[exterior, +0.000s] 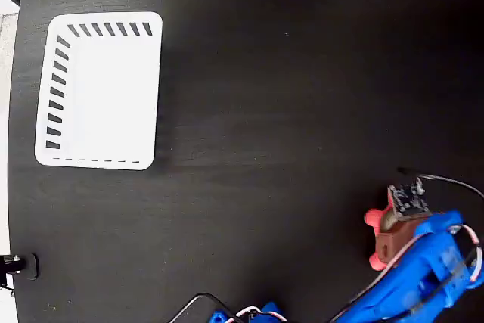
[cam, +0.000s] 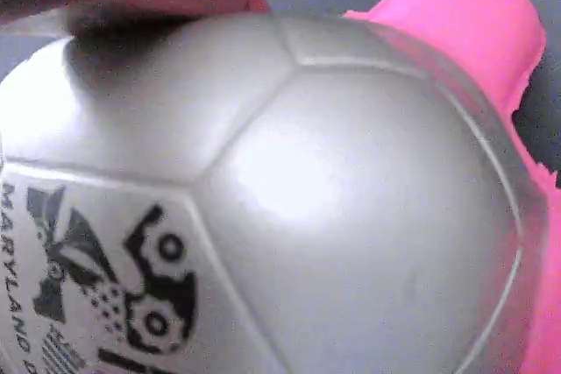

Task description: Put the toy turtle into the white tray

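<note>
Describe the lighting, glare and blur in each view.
Fixed view: the white tray is overexposed, almost featureless, while the table is dark with a faint sheen; the gripper is a little soft. Wrist view: the turtle fills the frame, its shell washed pale with glare.

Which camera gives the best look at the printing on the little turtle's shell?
The wrist view: the toy turtle fills the frame, its black printed mark readable. In the fixed view the toy turtle is small, partly hidden under the blue arm, the mark unseen.

Toy turtle (exterior: pixel 383 234) sits lower right on the black table, pink legs poking out, shiny paneled shell with a black print. White slotted tray (exterior: pixel 53 81) lies empty, far upper left.
</note>
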`<action>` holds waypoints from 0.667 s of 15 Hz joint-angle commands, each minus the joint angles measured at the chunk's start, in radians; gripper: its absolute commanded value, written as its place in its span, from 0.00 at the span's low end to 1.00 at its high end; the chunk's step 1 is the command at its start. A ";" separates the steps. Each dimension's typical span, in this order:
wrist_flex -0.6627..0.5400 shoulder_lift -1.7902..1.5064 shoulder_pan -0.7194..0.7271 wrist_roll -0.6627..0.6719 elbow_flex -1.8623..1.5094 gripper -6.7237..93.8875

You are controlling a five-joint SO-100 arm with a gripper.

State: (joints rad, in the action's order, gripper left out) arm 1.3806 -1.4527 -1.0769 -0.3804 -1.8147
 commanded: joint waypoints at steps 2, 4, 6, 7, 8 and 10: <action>0.199 -0.199 0.092 0.011 0.245 0.07; 0.273 -0.275 0.209 0.002 0.344 0.07; 0.311 -0.347 0.380 -0.008 0.419 0.07; 0.311 -0.382 0.489 -0.020 0.431 0.07; 0.311 -0.413 0.617 -0.020 0.446 0.07; 0.299 -0.422 0.839 -0.043 0.522 0.07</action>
State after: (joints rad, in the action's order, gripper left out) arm 1.6736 -1.7779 -0.4111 -0.3942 -1.4036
